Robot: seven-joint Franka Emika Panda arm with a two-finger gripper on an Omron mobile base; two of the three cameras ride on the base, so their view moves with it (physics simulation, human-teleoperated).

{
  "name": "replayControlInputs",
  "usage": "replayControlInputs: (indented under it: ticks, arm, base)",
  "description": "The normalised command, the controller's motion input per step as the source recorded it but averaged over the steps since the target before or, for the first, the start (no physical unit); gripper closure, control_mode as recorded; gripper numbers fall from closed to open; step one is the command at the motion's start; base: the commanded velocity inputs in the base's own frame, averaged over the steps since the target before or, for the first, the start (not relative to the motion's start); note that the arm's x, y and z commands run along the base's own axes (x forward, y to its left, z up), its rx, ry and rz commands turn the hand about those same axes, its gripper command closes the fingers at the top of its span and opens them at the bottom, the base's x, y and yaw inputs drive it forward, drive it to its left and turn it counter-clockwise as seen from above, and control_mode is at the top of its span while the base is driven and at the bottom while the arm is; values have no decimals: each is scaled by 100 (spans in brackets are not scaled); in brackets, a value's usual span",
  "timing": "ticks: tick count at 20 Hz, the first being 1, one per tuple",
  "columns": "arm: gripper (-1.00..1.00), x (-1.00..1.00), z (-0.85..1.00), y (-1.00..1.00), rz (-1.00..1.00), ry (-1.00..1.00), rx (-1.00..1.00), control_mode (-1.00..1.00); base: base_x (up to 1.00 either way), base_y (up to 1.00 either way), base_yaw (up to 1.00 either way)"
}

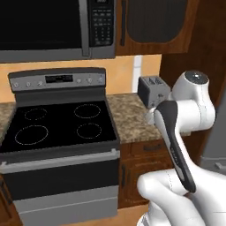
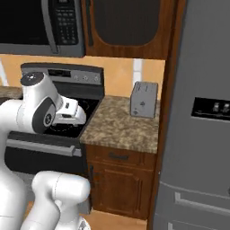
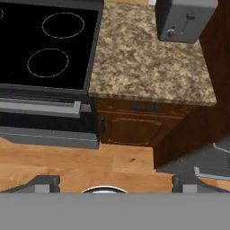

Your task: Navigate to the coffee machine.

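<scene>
Both base cameras look forward and down from behind the arm, left and right. They share the stove (image 1: 62,128), counter (image 2: 121,123) and toaster (image 2: 143,99). The hand camera looks down from above onto these same things.

You have a speckled granite counter (image 3: 148,58) between stove and fridge; a grey toaster (image 3: 184,18) sits at its one-o'clock corner.

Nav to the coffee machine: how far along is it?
Done: nothing visible yet; no coffee machine is in view. In hand: the base faces the stove and a granite counter holding just a grey toaster, with the fridge to the right. The gripper hangs over the wood floor, fingers apart, holding nothing. Left: drive on until the machine appears.
</scene>
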Motion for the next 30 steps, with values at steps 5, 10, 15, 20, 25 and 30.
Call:
replayControlInputs:
  ticks: [5, 10, 15, 20, 25, 30]
  arm:
    - [-100, 0, 0, 0, 0, 0, 0, 100]
    - [-100, 0, 0, 0, 0, 0, 0, 100]
    - [-100, 0, 0, 0, 0, 0, 0, 100]
    - [-100, 0, 0, 0, 0, 0, 0, 100]
    - [-100, 0, 0, 0, 0, 0, 0, 100]
    - [-100, 0, 0, 0, 0, 0, 0, 100]
  base:
    - [-11, 78, 67]
    - [0, 27, 92]
    - [0, 10, 96]
    - [0, 0, 100]
    - [0, 0, 100]
    - [3, 0, 99]
